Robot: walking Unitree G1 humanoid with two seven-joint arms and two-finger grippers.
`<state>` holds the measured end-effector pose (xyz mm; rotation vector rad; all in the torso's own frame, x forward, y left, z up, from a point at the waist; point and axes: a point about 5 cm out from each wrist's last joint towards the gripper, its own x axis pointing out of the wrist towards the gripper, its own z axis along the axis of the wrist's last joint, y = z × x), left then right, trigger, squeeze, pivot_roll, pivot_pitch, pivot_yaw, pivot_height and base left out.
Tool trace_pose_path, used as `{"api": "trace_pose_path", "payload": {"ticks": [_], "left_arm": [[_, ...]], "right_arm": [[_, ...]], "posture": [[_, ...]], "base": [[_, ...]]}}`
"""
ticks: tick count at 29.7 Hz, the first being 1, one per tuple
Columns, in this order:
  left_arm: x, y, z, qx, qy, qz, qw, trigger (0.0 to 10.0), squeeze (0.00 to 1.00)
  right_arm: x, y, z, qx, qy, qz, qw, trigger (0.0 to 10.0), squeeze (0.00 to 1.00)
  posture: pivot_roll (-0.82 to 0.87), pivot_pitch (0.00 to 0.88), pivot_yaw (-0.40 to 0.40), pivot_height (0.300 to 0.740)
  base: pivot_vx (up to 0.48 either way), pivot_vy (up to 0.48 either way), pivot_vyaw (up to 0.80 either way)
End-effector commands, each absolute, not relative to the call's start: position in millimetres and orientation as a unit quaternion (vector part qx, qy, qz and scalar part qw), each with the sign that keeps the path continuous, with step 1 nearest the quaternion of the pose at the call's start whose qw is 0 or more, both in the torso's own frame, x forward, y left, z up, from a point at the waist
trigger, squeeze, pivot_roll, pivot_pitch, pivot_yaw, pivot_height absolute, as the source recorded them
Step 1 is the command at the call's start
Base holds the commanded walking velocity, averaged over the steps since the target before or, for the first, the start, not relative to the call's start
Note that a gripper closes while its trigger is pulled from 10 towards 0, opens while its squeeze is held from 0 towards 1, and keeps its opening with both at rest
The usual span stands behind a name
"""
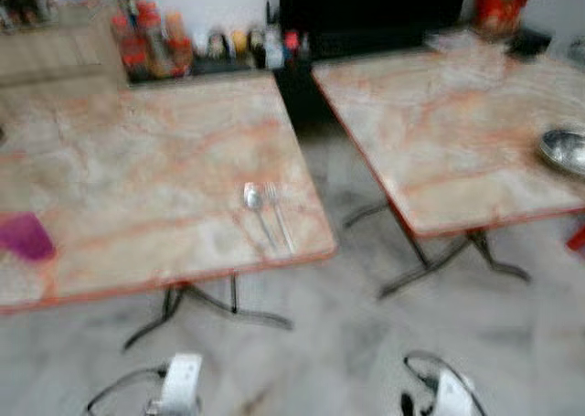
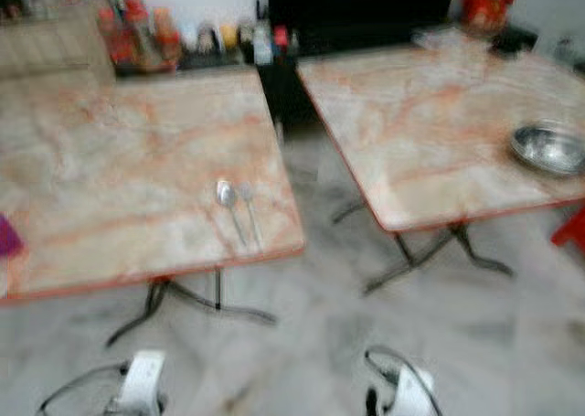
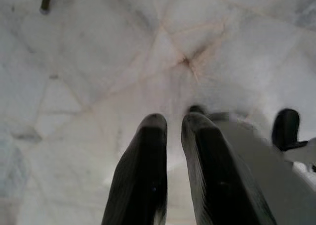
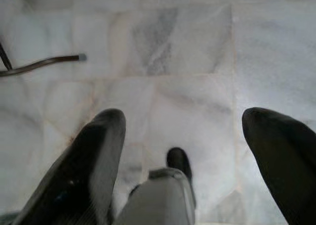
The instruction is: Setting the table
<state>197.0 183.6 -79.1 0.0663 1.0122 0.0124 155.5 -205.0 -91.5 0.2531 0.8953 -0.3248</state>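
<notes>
Left eye view, blurred: two marble-patterned folding tables stand side by side on a pale tiled floor point(image 1: 347, 343), with a gap between them. On the left table point(image 1: 137, 160), near its front right corner at about four o'clock from its centre, a spoon point(image 1: 256, 208) and a fork point(image 1: 279, 215) lie side by side, just apart, handles toward the front edge, the spoon to the left. At the table's eight o'clock edge lies a magenta object point(image 1: 26, 236), too blurred to name. On the right table point(image 1: 439, 123), toward the middle of the front edge, sits a metal bowl point(image 1: 565, 149). Beyond the tables, at twelve o'clock, a row of bottles and jars point(image 1: 183, 46) stands on a low dark ledge, with a red item point(image 1: 501, 0) at the far right, not clear enough to name.

Both arms hang low over the floor in front of the tables. Left wrist view: the left gripper point(image 3: 173, 128) has its two black fingers drawn narrow, tips almost together, nothing between them. Right wrist view: the right gripper point(image 4: 185, 123) is spread wide and holds nothing; a dark table foot point(image 4: 44, 63) lies on the tiles beyond it.
</notes>
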Motion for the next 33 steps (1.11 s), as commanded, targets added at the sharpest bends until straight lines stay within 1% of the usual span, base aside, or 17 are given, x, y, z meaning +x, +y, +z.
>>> {"api": "trace_pose_path", "payload": {"ticks": [1,13,27,33], "left_arm": [[197.4,193.0,-77.7,0.039,0.483,0.017,0.875,10.0,0.0],[196.9,192.4,-78.1,0.042,0.483,0.017,0.875,10.0,0.0],[198.7,190.7,-77.0,0.047,0.469,0.013,0.882,10.0,0.0],[197.1,189.8,-78.0,0.06,0.472,0.006,0.879,10.0,0.0]], "right_arm": [[161.1,-198.9,-90.1,0.128,0.423,-0.151,0.884,10.0,0.0],[161.1,-199.2,-90.1,0.127,0.423,-0.151,0.884,10.0,0.0],[162.2,-198.6,-89.7,0.122,0.423,-0.145,0.886,10.0,0.0],[163.5,-197.9,-89.1,0.12,0.421,-0.139,0.888,10.0,0.0]], "posture": [[-0.02,0.0,0.005,0.74],[-0.02,0.0,0.006,0.74],[-0.02,0.0,0.01,0.74],[-0.02,0.0,0.009,0.74]], "base": [[0.0,0.48,0.0],[0.0,0.475,0.0],[0.0,0.0,0.0],[0.0,0.0,0.0]]}}
